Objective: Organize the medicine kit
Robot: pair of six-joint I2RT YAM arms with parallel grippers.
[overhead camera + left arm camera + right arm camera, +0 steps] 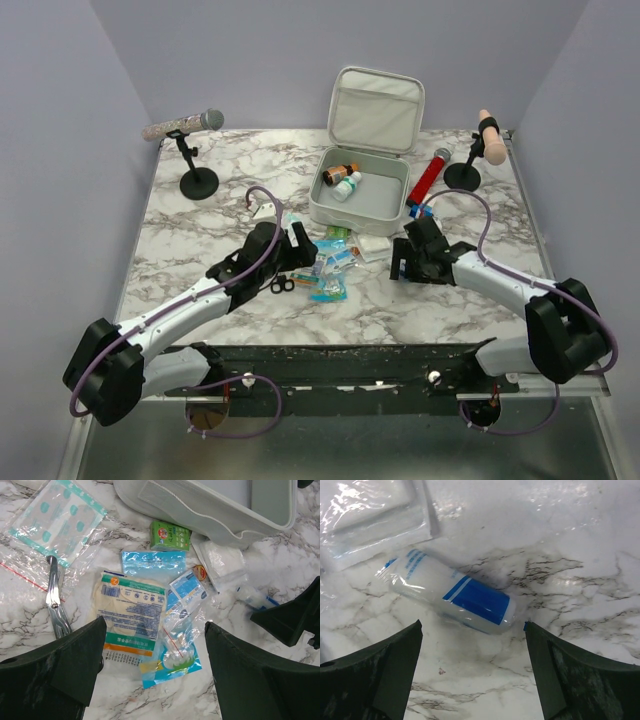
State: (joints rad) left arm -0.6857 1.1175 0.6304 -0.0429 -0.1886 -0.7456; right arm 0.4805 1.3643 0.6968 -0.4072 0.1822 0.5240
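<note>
My left gripper [155, 628] apart above packets [132, 617] mid-frame, my right gripper [472, 629] apart above a bandage roll [452, 591], medicine kit [355, 214] open at upper centre.

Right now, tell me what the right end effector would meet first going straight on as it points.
The right end effector would probably meet the blue-and-white wrapped bandage roll on the marble table; depth unclear.

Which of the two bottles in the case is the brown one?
The rear bottle, nearer the case's back wall; the white bottle lies in front.
</note>
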